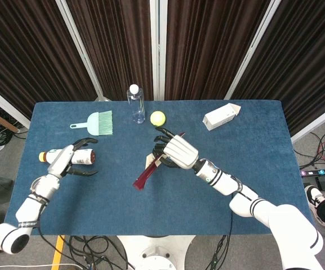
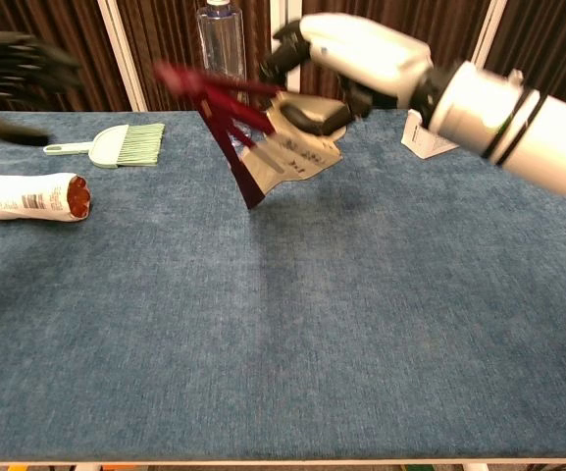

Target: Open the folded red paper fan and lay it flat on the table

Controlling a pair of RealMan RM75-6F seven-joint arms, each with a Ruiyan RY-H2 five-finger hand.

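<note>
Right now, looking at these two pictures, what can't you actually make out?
- Left hand: chest view, motion-blurred and cut by the left edge, so the finger pose is unclear.
- Red paper fan: head view, its upper part is hidden under the right hand.
- Clear bottle: chest view, its top is cut off by the frame and its base is behind the fan.
- Lying bottle: its label is too small to read.
</note>
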